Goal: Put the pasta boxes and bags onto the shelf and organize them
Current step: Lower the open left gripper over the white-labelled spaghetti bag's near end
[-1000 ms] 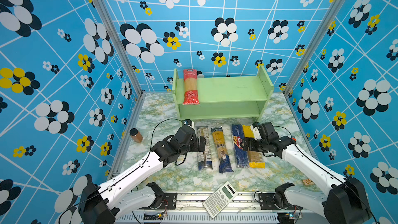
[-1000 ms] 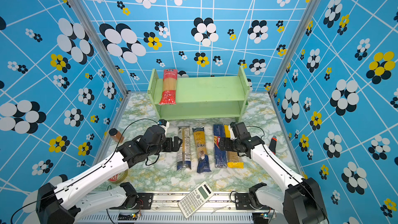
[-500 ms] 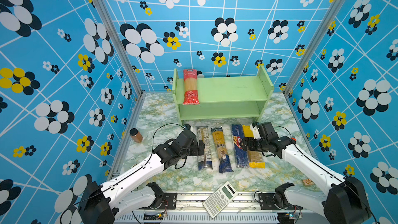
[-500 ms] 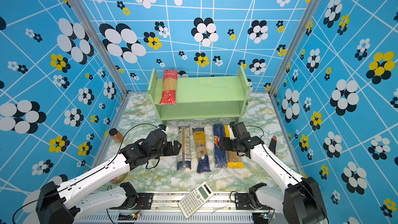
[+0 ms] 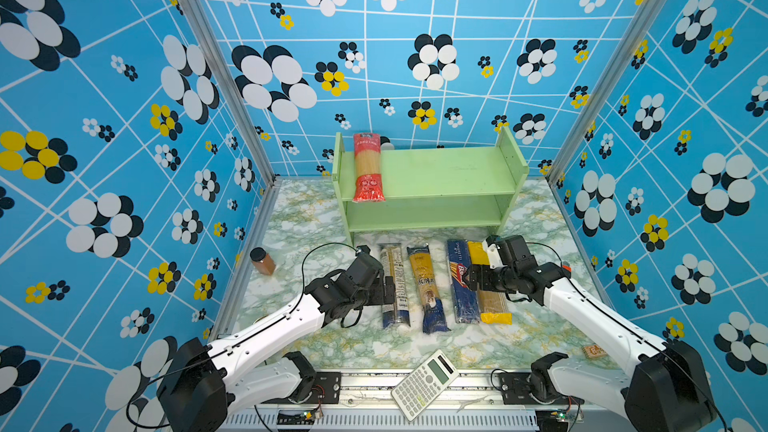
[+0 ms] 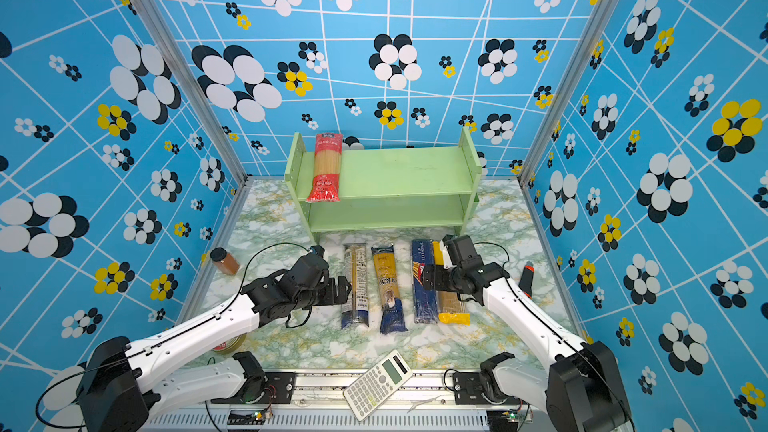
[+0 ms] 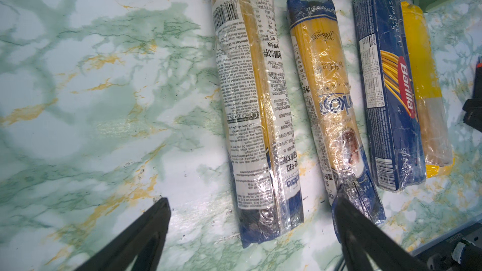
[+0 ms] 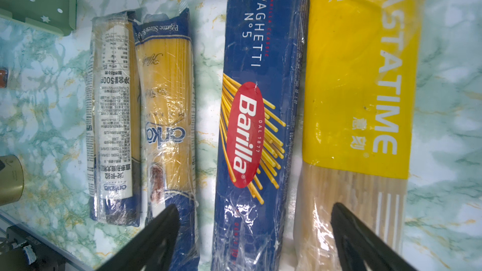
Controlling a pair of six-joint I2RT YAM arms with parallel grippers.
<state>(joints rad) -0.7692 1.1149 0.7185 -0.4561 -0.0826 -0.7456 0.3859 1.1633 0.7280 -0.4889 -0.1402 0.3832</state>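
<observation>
My left claw (image 5: 388,290) and right claw (image 5: 471,280) both gape wide and empty over the pasta row; red-ended clear bag (image 5: 368,168) already on the shelf (image 5: 449,172).

Left to right: brown jar (image 5: 262,260) at 9 o'clock by the table (image 5: 316,222) edge; left claw low near centre, spread full, gripping nothing (left wrist view: navy end of the clear/navy bag (image 5: 395,284) shows between my fingers (image 7: 146,230)); next the yellow-navy bag (image 5: 428,284), dark blue Barilla box (image 5: 461,280) and yellow bag (image 5: 492,305), all four flat on the marble, each running 12 to 6, box and yellow bag touching; right claw above those last two, jaws wide, holding nothing, the box framed between its fingers in the right wrist view. Shelf stands at 12 o'clock, the red-ended bag lying across its top tier at the left end. Calculator (image 5: 424,384) at 6 o'clock.
</observation>
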